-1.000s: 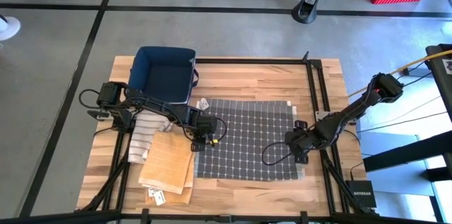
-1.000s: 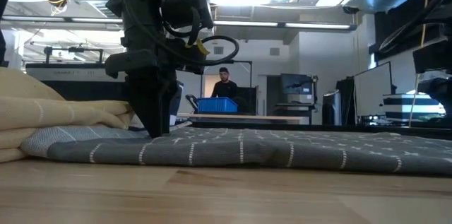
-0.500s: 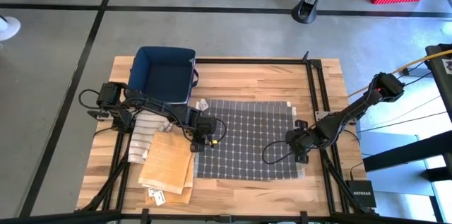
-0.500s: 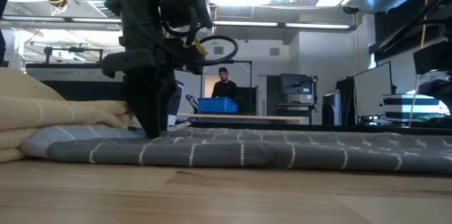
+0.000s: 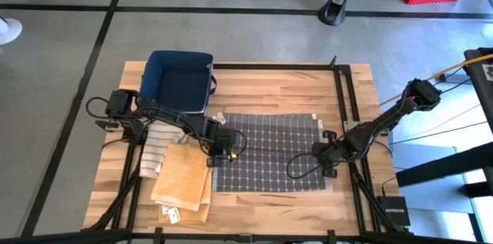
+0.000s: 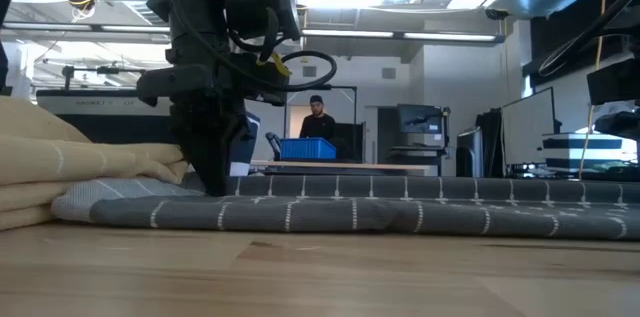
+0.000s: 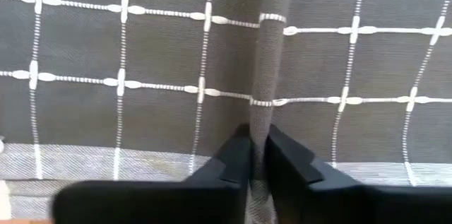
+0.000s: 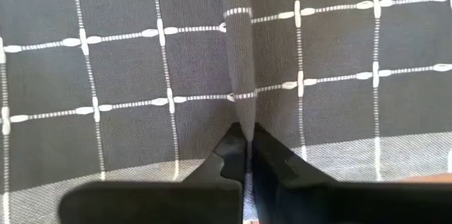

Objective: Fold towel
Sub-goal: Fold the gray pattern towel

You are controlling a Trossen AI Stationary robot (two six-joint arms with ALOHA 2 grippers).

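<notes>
A grey towel (image 5: 269, 152) with a white grid lies flat on the wooden table; the low view shows it as a low grey band (image 6: 400, 212). My left gripper (image 5: 219, 156) stands at its left edge, pointing down, and is shut on a raised ridge of the cloth (image 7: 258, 174). The low view shows this arm at the towel's left end (image 6: 207, 182). My right gripper (image 5: 330, 168) stands at the towel's right edge, about at its middle. It is likewise shut on a ridge of cloth (image 8: 247, 174). My left gripper pinches a narrow raised fold (image 7: 263, 121) of the towel between its two fingers, just inside the left hem. The fingers come from above, pointing down. The rest of the towel lies on the table. My right gripper pinches a narrow raised fold (image 8: 242, 121) of the towel between its two fingers, just inside the right hem. It comes from above, pointing down, and the towel around it stays flat on the table.
A blue bin (image 5: 181, 81) stands at the far left. Tan folded towels (image 5: 183, 178) and a striped cloth (image 5: 158, 148) lie left of the grey towel. A black frame rail (image 5: 344, 113) runs along the table's right side. A person stands far behind (image 6: 318, 117).
Both grippers have stayed in place and have shut on the towel, each pinching up a small ridge of cloth. The towel's outline has drawn in slightly at its edges; its left end in the low view has pulled toward my left gripper.
</notes>
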